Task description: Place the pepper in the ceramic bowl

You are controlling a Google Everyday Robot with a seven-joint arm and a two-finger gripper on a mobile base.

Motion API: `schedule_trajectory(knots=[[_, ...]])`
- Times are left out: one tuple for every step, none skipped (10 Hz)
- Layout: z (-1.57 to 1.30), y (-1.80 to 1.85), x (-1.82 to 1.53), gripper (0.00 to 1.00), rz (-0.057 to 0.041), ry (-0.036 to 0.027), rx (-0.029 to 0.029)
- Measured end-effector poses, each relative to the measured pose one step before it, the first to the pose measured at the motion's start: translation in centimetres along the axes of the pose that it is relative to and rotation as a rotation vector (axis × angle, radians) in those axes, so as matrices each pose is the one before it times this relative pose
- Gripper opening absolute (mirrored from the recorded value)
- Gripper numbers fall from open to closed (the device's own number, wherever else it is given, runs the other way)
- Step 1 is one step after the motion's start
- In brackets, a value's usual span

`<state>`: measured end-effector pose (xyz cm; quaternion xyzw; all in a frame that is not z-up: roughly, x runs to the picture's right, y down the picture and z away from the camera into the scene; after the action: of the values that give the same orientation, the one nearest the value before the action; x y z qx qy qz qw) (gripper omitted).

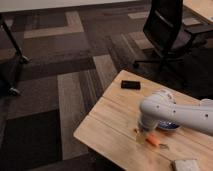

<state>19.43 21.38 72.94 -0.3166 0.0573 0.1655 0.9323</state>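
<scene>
The orange-red pepper lies on the wooden table, around the middle of the part in view. The dark blue ceramic bowl stands just behind and to the right of the pepper, and the arm hides most of it. My white arm reaches in from the right. Its gripper points down at the tabletop, right at the pepper's left end.
A black phone lies near the table's far edge. A pale, flat object sits at the front right of the table. A black office chair stands behind the table on the patterned carpet. A dark stand is at the far left.
</scene>
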Motion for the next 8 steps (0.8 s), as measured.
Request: schedule_trajectory(knots=[[0.587, 0.082, 0.5, 0.65, -0.02909, 0.01761, -0.01591], [0.39, 0.113, 0.281, 0.65, -0.01922, 0.00878, -0.01401], [0.402, 0.138, 0.325, 0.65, -0.02905, 0.00815, -0.0153], [0.051, -0.023, 0.185, 0.65, -0.02081, 0.00631, -0.00584], [-0.189, -0.099, 0.647, 0.65, -0.0276, 0.01371, -0.00065], [-0.078, 0.043, 0.144, 0.65, -0.01593, 0.00339, -0.00023], [0.077, 0.188, 0.391, 0.65, -0.02174, 0.00374, -0.00114], [0.226, 0.489, 0.586, 0.6, -0.01634, -0.00007, -0.00782]])
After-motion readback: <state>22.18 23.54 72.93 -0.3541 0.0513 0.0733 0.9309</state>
